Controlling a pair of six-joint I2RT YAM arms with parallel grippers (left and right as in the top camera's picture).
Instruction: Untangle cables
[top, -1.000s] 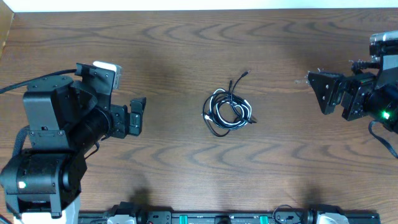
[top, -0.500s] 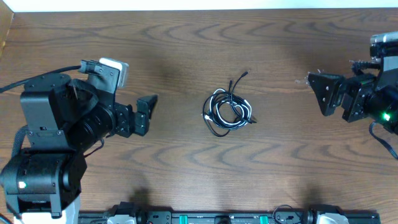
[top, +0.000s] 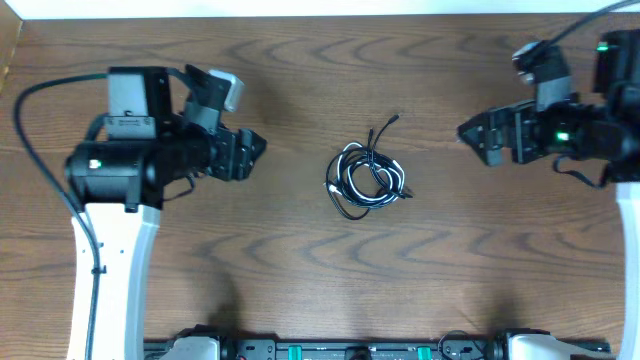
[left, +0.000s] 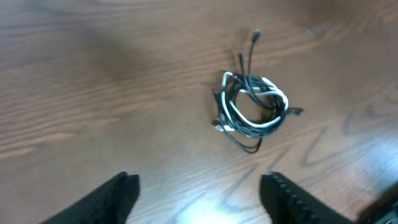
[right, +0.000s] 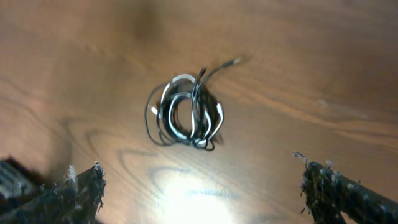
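- Tangled bundle of thin black and white cables: coiled on the dark brown wood-grain counter, between the two claws and well apart from each.
- Loose black plug end poking out of the bundle.
- Left claw: jaws parted, gripping nothing, bundle ahead of the fingertips.
- Right claw: jaws spread wide, empty, bundle ahead of it too.

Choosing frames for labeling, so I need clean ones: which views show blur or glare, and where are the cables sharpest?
Overhead: sharp and evenly lit, cables crisp. Left wrist: mildly soft, with a bright glare patch on the table below them. Right wrist: blurriest, cables smeared, stronger glare on the wood, its pincer fuzzy.
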